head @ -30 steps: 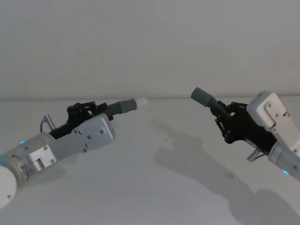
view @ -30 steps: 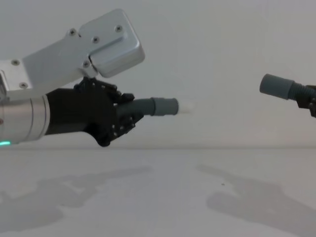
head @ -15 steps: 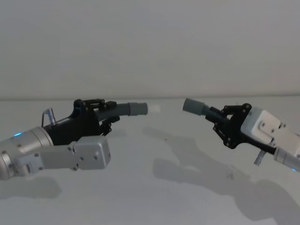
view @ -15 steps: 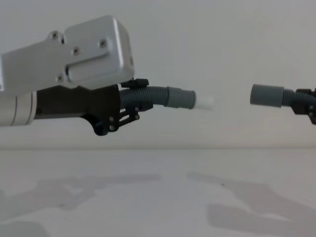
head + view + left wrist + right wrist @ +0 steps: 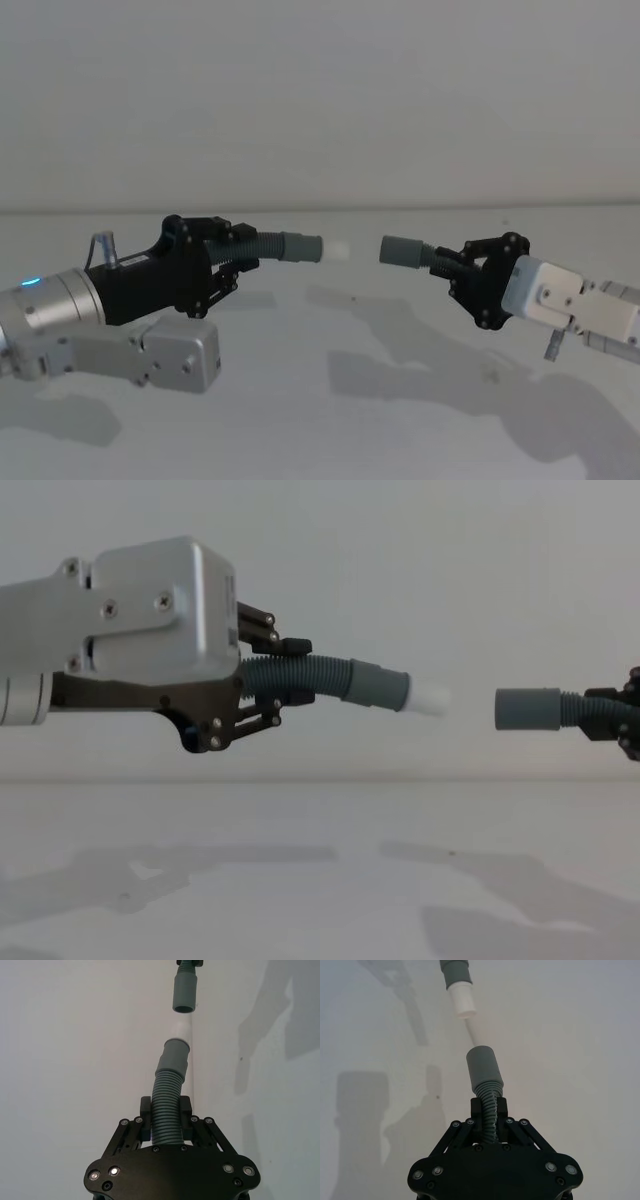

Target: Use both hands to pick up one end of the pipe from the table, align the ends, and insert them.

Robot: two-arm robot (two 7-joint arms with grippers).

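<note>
Left pincer [image 5: 236, 252] and right pincer [image 5: 452, 266] clamped on the pipe [image 5: 262, 242], white-tipped cuff [image 5: 300, 245] facing open cuff [image 5: 402, 250], apart.

A plain, matt white flat desk [image 5: 300, 440] runs back to a bare, pale grey wall [image 5: 320, 100]; they meet in a straight seam [image 5: 100, 211] behind the left end effector [image 5: 238, 252] and the right end effector [image 5: 452, 266]. Soft grey shadows [image 5: 400, 370] lie on the desk below both. The light is even and dim.
</note>
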